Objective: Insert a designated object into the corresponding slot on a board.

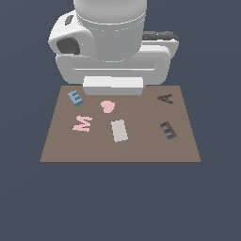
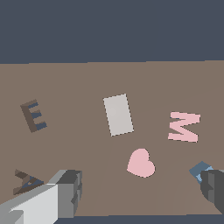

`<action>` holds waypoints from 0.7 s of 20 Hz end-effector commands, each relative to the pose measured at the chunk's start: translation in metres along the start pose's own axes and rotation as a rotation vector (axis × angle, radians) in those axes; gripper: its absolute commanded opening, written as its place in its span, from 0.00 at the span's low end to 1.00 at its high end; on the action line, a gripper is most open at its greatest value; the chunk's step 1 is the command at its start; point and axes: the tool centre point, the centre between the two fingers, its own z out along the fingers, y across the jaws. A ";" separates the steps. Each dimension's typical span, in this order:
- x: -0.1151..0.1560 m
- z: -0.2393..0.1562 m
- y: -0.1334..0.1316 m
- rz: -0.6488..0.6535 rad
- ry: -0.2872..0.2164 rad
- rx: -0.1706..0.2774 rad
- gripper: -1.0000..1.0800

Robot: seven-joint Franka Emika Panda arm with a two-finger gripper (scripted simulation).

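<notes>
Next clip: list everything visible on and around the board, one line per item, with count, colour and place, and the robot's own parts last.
board: 1, brown, flat, centre of the exterior view.
blue E block: 1, blue, board's far corner on the exterior view's left.
pink M: 1, pink, nearer the camera than the E block.
pink heart: 1, pink, between the E block and the board's middle.
grey rectangle: 1, light grey, board's middle.
A-shaped recess: 1, dark brown, far side on the exterior view's right.
E-shaped recess: 1, dark brown, nearer than the A recess.
arm: 1, white, over the board's far edge.
end effector: 1, fingers dark grey, spread apart, holding nothing.
</notes>
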 end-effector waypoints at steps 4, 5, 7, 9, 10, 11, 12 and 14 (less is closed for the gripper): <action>-0.001 0.001 0.001 -0.005 0.000 0.000 0.96; -0.002 0.002 0.002 -0.008 0.000 0.000 0.96; -0.004 0.003 0.004 -0.018 0.000 0.000 0.96; -0.007 0.006 0.006 -0.032 0.000 0.000 0.96; -0.009 0.008 0.008 -0.041 0.000 0.000 0.96; -0.011 0.010 0.010 -0.050 0.000 0.000 0.96; -0.013 0.012 0.012 -0.061 0.000 0.000 0.96; -0.018 0.016 0.017 -0.085 0.000 0.000 0.96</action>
